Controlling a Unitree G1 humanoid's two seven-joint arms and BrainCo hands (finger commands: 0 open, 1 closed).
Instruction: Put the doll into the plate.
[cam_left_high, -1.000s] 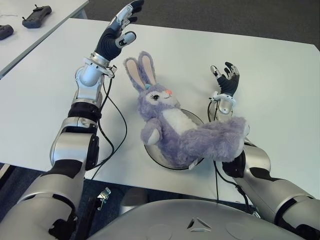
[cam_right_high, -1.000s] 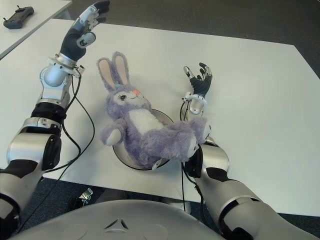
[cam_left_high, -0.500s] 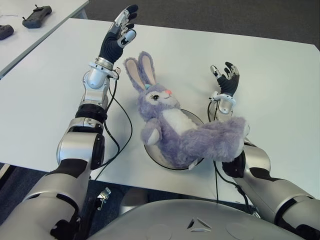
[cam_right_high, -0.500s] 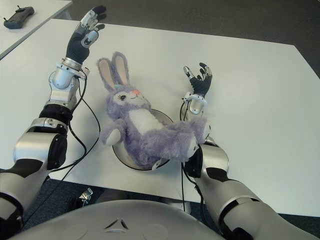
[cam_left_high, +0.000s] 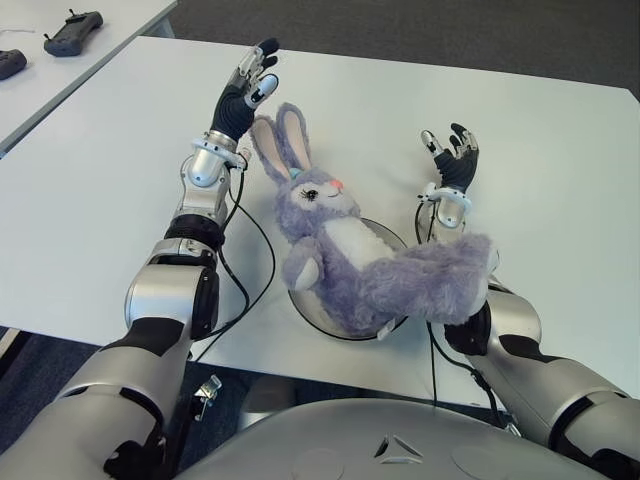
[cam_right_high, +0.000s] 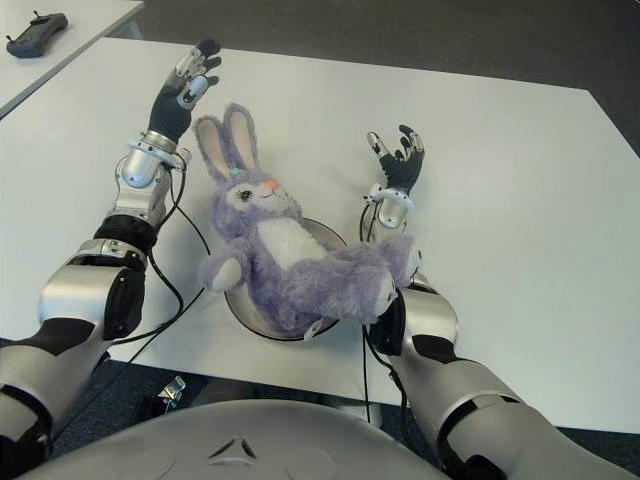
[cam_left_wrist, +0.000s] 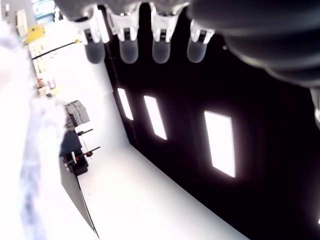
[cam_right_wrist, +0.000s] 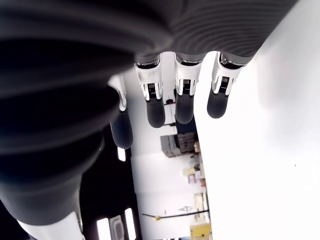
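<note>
One purple rabbit doll (cam_left_high: 345, 245) sits with its rump in the plate (cam_left_high: 316, 310), a pale round dish near the front edge of the white table (cam_left_high: 560, 160); its body leans back with head and ears pointing away from the robot, and its legs spill over the plate's right rim onto the right forearm. Left hand (cam_left_high: 240, 95) is raised just left of the ears, close beside them, fingers extended and spread, holding nothing. Right hand (cam_left_high: 452, 160) is up beyond the doll's feet on the right, clear of it, fingers also spread and empty. Eye views give the full layout; only they show the plate and both arms. Left wrist view shows four straight fingertips (cam_left_wrist: 129, 50) with nothing between them, plus a pale blurred fuzzy edge alongside that may be the doll, can't confirm. Right wrist view shows its fingers (cam_right_wrist: 155, 107) extended over bare table, no doll in sight. Remote controllers (cam_left_high: 72, 32) lie on a second table at far left.
</note>
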